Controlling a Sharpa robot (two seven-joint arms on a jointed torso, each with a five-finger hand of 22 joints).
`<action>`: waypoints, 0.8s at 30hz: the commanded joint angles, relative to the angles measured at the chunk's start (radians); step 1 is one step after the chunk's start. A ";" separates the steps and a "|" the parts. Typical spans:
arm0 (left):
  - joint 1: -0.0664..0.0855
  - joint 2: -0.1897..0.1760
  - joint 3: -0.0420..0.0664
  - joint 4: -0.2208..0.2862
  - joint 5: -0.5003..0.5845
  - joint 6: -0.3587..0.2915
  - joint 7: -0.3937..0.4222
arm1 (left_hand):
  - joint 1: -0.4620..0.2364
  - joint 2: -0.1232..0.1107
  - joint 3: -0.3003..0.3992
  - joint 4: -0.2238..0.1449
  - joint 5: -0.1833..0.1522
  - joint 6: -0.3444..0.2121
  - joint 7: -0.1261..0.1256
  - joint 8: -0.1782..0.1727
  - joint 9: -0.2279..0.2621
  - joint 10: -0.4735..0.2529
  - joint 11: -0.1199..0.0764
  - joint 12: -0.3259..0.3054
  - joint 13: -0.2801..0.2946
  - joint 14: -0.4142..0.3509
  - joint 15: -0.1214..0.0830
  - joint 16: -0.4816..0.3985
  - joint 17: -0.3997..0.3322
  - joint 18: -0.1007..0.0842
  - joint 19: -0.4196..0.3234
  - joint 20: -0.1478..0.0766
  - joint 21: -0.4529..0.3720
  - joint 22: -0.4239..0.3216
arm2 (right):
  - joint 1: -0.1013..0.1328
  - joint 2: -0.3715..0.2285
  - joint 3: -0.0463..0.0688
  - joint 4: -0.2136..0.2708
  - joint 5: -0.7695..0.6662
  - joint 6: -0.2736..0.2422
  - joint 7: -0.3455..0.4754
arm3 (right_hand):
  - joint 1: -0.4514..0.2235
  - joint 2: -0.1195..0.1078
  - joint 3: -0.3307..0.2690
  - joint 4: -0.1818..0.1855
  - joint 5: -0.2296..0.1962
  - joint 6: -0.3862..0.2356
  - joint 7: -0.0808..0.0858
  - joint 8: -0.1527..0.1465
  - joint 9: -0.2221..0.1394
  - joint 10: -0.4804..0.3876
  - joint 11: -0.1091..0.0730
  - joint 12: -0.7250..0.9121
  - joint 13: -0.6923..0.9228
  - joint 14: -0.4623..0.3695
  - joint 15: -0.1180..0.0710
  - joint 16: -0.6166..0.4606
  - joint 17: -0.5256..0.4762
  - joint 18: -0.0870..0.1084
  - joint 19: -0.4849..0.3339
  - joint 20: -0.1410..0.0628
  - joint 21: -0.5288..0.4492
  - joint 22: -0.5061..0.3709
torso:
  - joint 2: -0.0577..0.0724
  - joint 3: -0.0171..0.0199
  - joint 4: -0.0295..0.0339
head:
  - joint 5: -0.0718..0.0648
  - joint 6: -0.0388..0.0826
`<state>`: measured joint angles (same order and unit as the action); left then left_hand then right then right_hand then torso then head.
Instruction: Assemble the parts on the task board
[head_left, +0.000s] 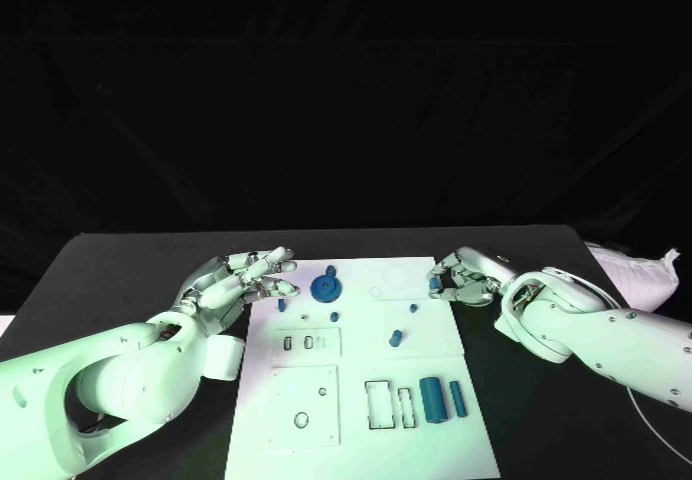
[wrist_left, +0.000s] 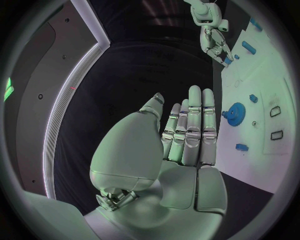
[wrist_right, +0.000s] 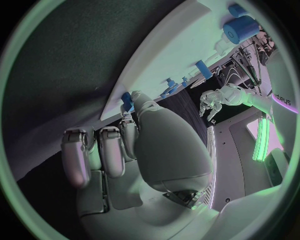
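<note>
The white task board (head_left: 361, 385) lies mid-table. A blue gear (head_left: 327, 289) stands near its far left, with small blue pegs (head_left: 395, 339) scattered around the middle and blue cylinders (head_left: 434, 400) beside rectangular slots at the near right. My left hand (head_left: 238, 283) hovers at the board's left edge beside the gear (wrist_left: 236, 111), its fingers (wrist_left: 195, 125) stretched out and holding nothing. At the board's far right edge, my right hand (head_left: 466, 279) has its fingers curled and pinches a small blue part (head_left: 436, 284), which also appears at the fingertips (wrist_right: 127, 101) in the right wrist view.
A pale crumpled bag (head_left: 636, 274) lies at the table's far right edge. Black table surface (head_left: 130, 280) runs along both sides of the board. Empty outlined slots (head_left: 306, 343) mark the board's left half.
</note>
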<state>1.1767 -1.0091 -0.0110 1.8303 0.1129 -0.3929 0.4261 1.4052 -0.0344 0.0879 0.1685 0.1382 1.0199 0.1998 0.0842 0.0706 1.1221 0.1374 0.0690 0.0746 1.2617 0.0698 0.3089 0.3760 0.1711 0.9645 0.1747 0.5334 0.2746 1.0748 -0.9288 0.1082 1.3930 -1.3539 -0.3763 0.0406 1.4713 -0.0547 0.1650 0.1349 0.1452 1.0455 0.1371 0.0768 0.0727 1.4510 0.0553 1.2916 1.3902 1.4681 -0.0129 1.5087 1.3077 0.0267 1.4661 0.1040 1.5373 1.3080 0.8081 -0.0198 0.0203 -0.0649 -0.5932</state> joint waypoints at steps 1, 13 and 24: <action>0.000 0.002 0.000 0.001 0.001 0.017 0.003 | 0.001 0.007 -0.002 -0.006 -0.005 -0.002 0.004 -0.005 -0.001 -0.004 0.002 -0.005 -0.001 -0.010 0.001 0.000 0.001 0.007 -0.007 0.003 0.005 0.001 | -0.001 0.000 0.000 -0.001 -0.013 0.017 0.000 | -0.001 0.007 0.006 -0.002 -0.006 0.009 0.001 0.003 0.001 0.007 -0.004 0.003 -0.014 0.075 -0.007 0.004 0.132 -0.011 0.054 -0.008 0.007 0.199 | 0.000 0.0005 -0.0003 | -0.001 0.000; 0.000 0.003 0.000 0.000 0.001 0.016 0.004 | 0.002 0.008 -0.001 -0.008 -0.005 -0.002 0.004 -0.005 -0.001 -0.004 0.002 -0.005 -0.001 -0.011 0.001 -0.001 0.003 0.008 -0.009 0.003 0.006 0.002 | -0.001 -0.002 0.000 0.002 0.001 -0.017 0.007 | -0.006 0.036 0.032 -0.015 -0.030 0.112 -0.039 0.044 0.019 0.018 -0.036 0.021 0.001 0.077 -0.029 0.007 0.139 -0.012 0.057 -0.024 0.008 0.203 | 0.000 0.0010 0.0002 | -0.001 -0.003; 0.000 0.003 0.000 -0.005 0.001 0.014 0.004 | 0.002 0.008 -0.001 -0.008 -0.005 -0.002 0.004 -0.005 -0.001 -0.004 0.002 -0.005 -0.001 -0.011 0.001 -0.001 0.003 0.008 -0.009 0.003 0.006 0.002 | 0.018 -0.012 0.006 0.051 0.014 -0.049 -0.032 | -0.028 0.050 0.032 -0.023 -0.079 0.156 -0.069 0.073 0.035 0.028 -0.063 0.033 0.012 0.079 -0.053 0.010 0.148 -0.013 0.062 -0.049 0.011 0.209 | -0.003 -0.0019 0.0072 | 0.001 -0.006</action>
<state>1.1766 -1.0078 -0.0112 1.8251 0.1129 -0.3930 0.4250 1.4051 -0.0344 0.0879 0.1685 0.1382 1.0199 0.1998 0.0842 0.0706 1.1221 0.1374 0.0691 0.0747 1.2580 0.0734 0.3089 0.3783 0.1711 0.9609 0.1784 0.5333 0.2759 1.0900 -0.9409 0.1135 1.4320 -1.3437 -0.4074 0.0320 1.4395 -0.0207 0.1962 0.1085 0.0690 1.1391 0.1220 0.1203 0.0859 1.4509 0.0158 1.3224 1.3886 1.4650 -0.0590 1.5125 1.3074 0.0285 1.4679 0.0625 1.5414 1.3077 0.8067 -0.0198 0.0244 -0.0648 -0.5987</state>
